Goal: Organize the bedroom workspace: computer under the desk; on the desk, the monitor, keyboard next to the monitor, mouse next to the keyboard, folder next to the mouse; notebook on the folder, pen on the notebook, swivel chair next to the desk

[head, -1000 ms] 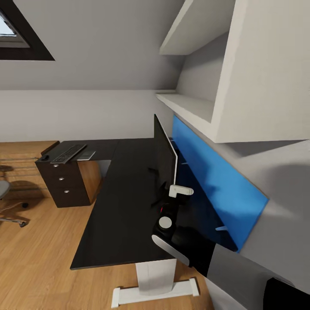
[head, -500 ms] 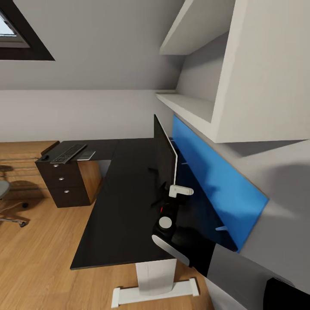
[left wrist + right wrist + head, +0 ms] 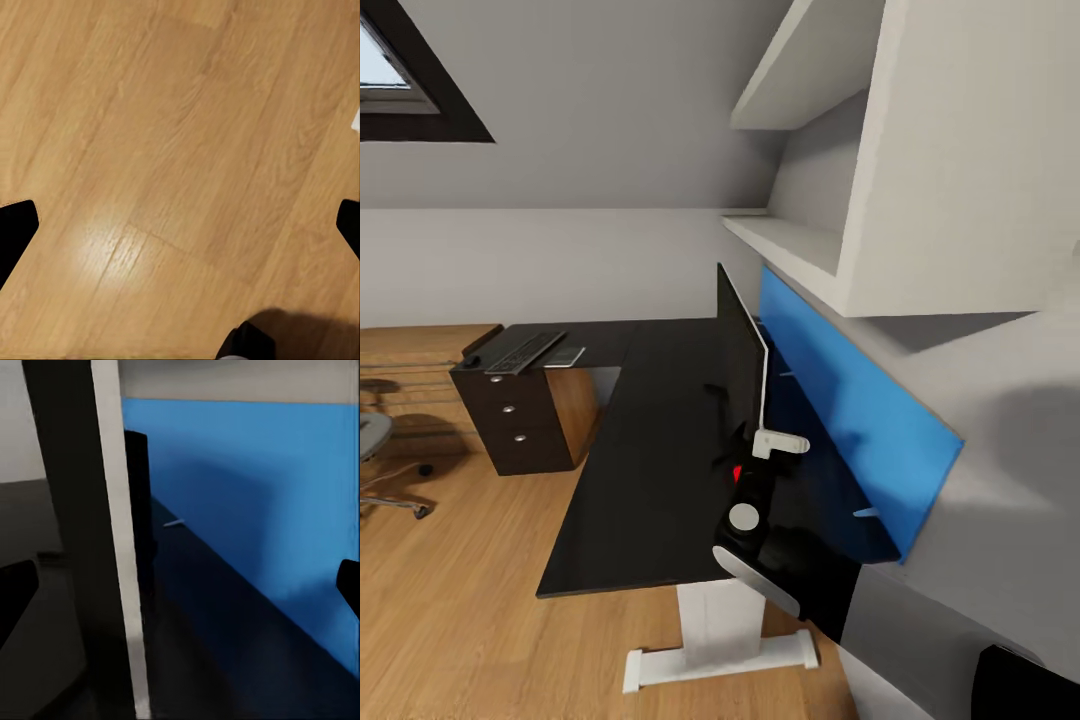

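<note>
The right end effector [image 3: 760, 455] sits at the monitor's [image 3: 740, 360] near edge; the right wrist view shows its fingers spread wide with the monitor's edge between them, not touching. The left end effector [image 3: 180, 225] hangs open over bare floor [image 3: 172, 150]. The monitor stands on the desk [image 3: 650, 450]; at the far end lie the keyboard [image 3: 523, 351], mouse [image 3: 471, 361] and notebook [image 3: 565, 356]. The swivel chair [image 3: 375, 450] stands apart.
</note>
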